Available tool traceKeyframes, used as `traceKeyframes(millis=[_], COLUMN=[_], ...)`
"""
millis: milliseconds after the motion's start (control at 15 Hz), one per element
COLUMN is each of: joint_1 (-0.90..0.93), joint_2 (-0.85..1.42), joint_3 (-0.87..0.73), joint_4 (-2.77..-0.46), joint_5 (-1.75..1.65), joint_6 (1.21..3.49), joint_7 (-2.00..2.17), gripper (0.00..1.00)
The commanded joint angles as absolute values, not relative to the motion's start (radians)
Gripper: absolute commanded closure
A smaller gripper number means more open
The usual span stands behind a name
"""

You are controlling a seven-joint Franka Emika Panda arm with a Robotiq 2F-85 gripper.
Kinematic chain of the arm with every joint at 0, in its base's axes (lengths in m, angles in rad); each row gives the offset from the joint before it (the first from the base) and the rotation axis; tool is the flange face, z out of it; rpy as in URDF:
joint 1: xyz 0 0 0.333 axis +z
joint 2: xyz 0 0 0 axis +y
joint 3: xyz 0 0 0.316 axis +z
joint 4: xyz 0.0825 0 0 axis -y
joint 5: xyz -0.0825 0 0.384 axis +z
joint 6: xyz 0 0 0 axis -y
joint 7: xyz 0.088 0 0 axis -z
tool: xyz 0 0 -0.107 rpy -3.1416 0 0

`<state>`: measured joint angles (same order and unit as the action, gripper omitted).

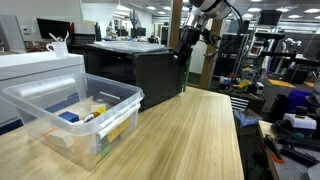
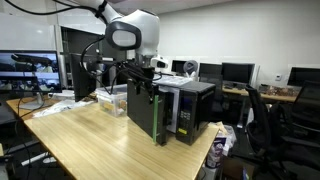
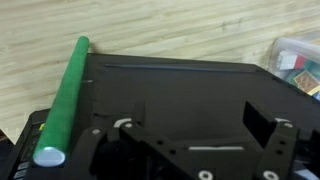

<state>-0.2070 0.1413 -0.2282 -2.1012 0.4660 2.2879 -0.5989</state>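
Observation:
In the wrist view my gripper [image 3: 198, 116] is open, its two black fingers spread wide with nothing between them. It hangs just above the open door of a black microwave [image 3: 180, 85]. A green cylinder [image 3: 62, 100] lies along that door's left edge, apart from the fingers. In both exterior views the gripper [image 1: 186, 45] [image 2: 140, 75] is near the top of the open door of the black microwave [image 1: 150, 75] [image 2: 145, 112], which stands on the wooden table [image 1: 190, 135].
A clear plastic bin [image 1: 70, 115] [image 3: 296, 58] holding several small coloured items sits on the table beside the microwave. A white device [image 1: 40, 68] stands behind the bin. Desks, monitors [image 2: 235, 72] and chairs surround the table.

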Motion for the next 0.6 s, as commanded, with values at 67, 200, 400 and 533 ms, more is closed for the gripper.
traceKeyframes(millis=[67, 200, 400, 533], joint_1=[-0.236, -0.248, -0.254, -0.255], joint_2=[0.166, 0.168, 0.173, 0.188], joint_3=[-0.203, -0.198, -0.194, -0.193], joint_4=[-2.04, -2.015, -2.003, -2.001], joint_5=[0.466, 0.487, 0.48, 0.471], joint_6=[2.322, 2.314, 2.312, 2.307], joint_7=[-0.537, -0.524, -0.495, -0.474], gripper=[0.0, 0.0, 0.0, 0.0])
